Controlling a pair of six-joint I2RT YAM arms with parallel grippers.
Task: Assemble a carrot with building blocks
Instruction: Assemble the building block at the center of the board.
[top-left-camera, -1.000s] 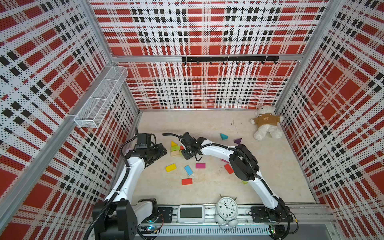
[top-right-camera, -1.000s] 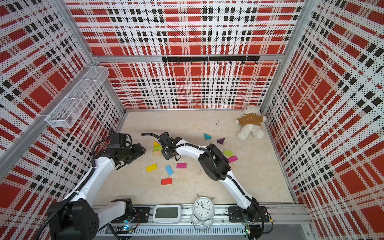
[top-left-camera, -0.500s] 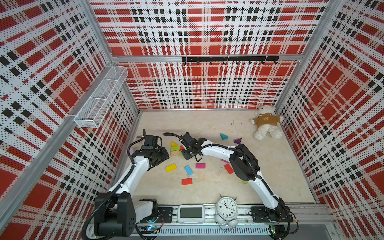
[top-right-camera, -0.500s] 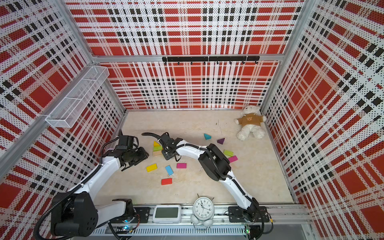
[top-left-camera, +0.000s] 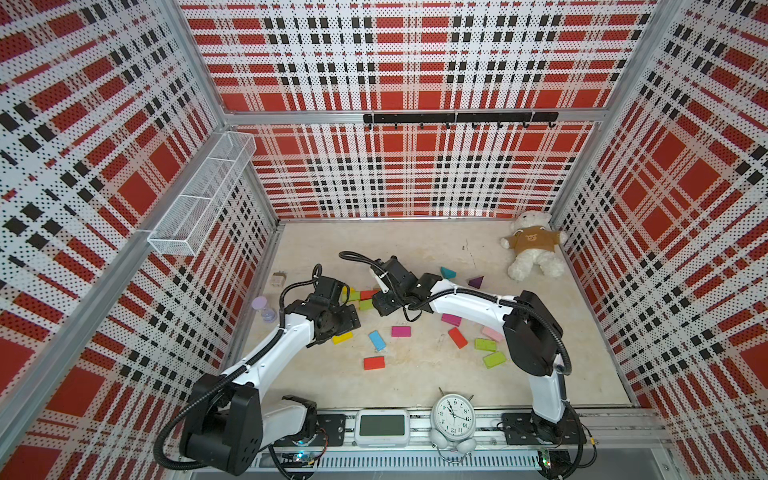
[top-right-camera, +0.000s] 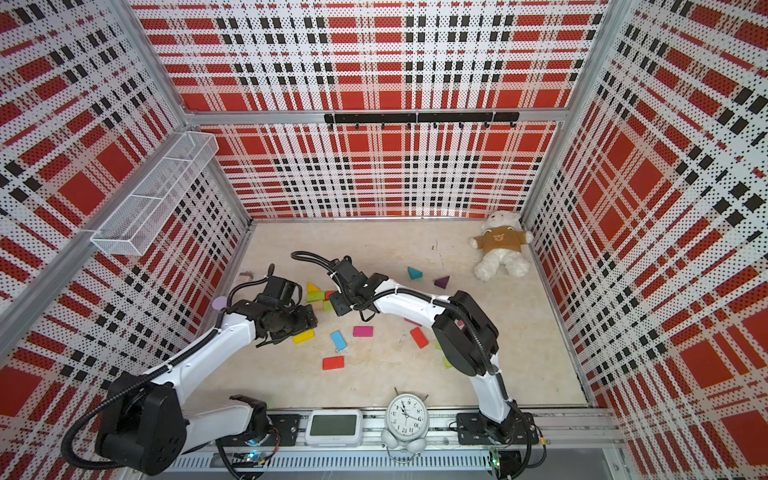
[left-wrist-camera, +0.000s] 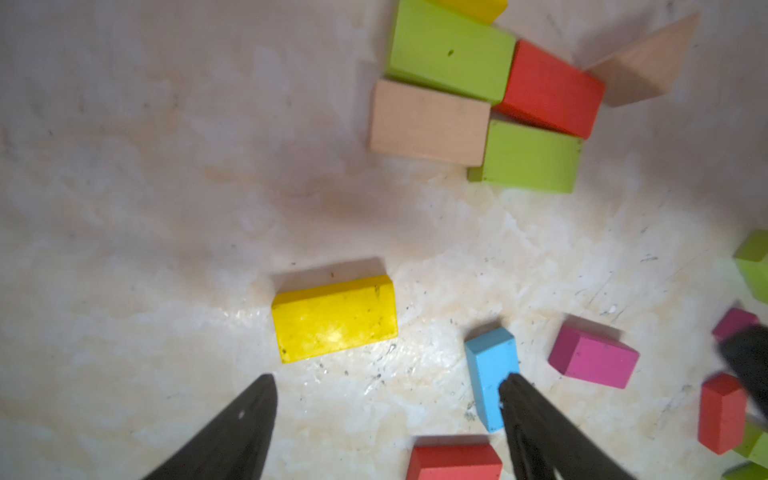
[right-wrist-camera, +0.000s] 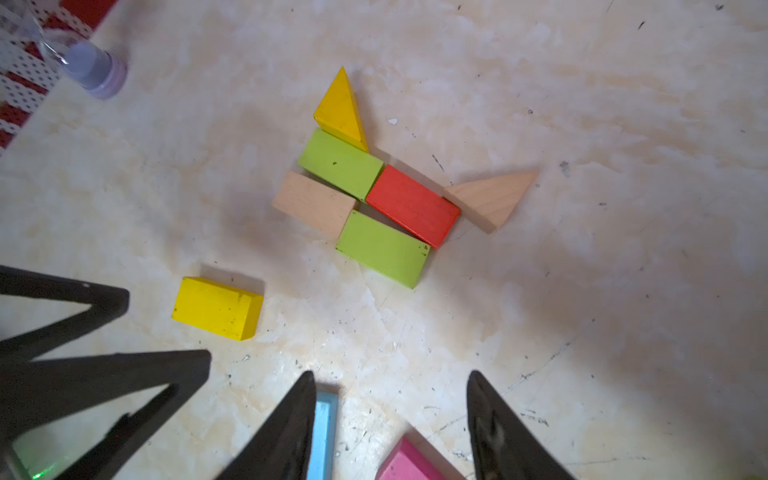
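At the near edge of the bench, an alarm clock and a small display unit are seen on the rail. Just beyond them a loose red block is lying flat. A blue block and a magenta block are found a little farther in, apart from each other.

A yellow block is seen just ahead of the left end effector. That end effector's fingers are spread wide, and nothing is held between them. The right end effector is likewise spread, with nothing pinched.

Beyond both, a cluster is laid flat. A yellow triangle is set against a lime green block. A tan block, a cluster red block and a second lime green block are packed against it. A tan triangle is placed at the red one's end.

Farther back, a teal triangle and a purple triangle are seen well apart from the cluster. A teddy bear is seated in the far corner.
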